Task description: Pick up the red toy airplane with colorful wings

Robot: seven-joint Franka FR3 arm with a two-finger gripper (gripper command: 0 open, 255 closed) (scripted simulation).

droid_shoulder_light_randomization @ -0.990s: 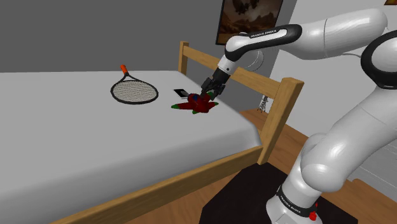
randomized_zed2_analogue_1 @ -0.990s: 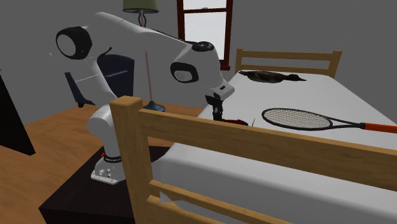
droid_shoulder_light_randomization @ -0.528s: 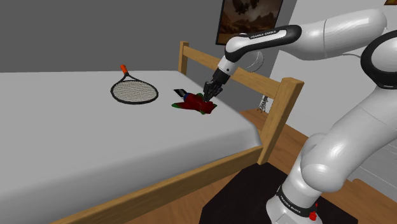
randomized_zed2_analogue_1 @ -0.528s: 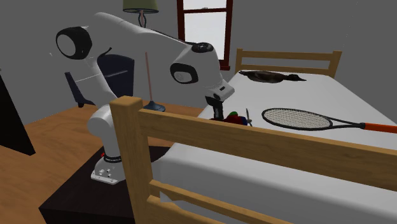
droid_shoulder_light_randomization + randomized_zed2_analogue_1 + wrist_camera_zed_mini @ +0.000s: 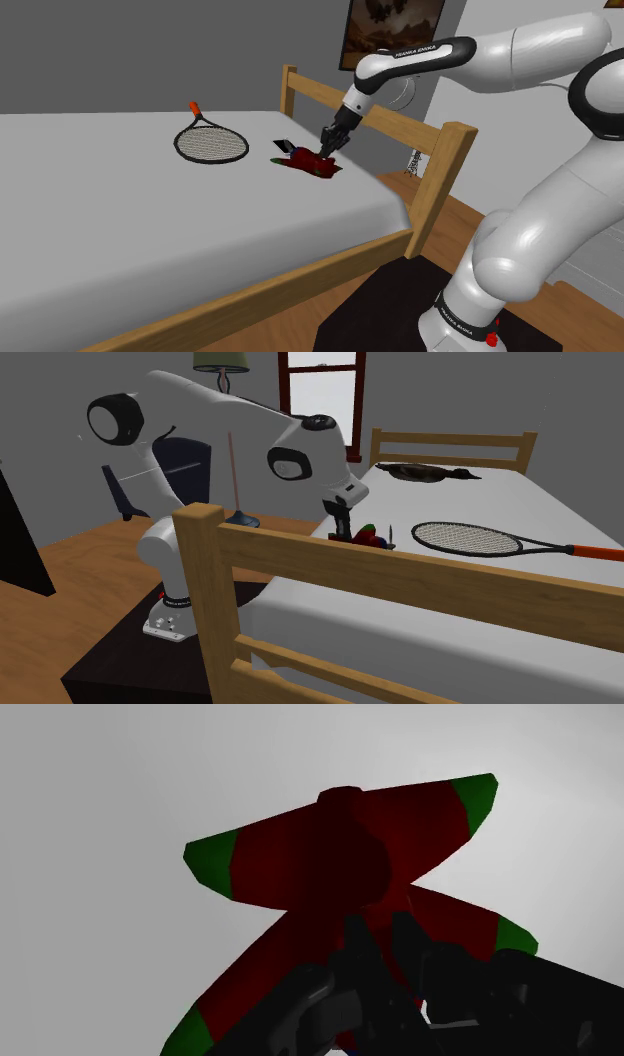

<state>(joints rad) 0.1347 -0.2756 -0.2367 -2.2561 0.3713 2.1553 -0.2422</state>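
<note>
From the right of the shoulder view a white arm [image 5: 520,60] reaches toward the upper middle of the frame. Its black fingers [image 5: 328,145] meet the right end of a red toy airplane with green wing tips [image 5: 306,163]. The airplane is near the right edge of a grey bed with a pale wooden frame [image 5: 120,220]. It is tilted, with the gripped end lower, and I cannot tell whether its low end touches the mattress.

In the wrist view the fingers [image 5: 358,946] are drawn nearly together, pinching a thin red part of the airplane [image 5: 330,869] (the wings spread beyond them like a cross, green at each tip).

In the middle of the second exterior view the airplane [image 5: 372,538] peeks just above the near wooden rail [image 5: 400,567], with the fingers [image 5: 343,532] just to its left.

A black-rimmed oval tennis racket with an orange grip [image 5: 212,145] lies flat on the bed, left of the airplane and apart from it. A small flat black card-like thing [image 5: 284,146] lies between them, just beside the airplane. Toward the upper right of the second exterior view, a dark brown duck-shaped figure [image 5: 430,474] lies near the far bed end. A dark framed painting [image 5: 392,30] hangs at the top of the shoulder view.
</note>
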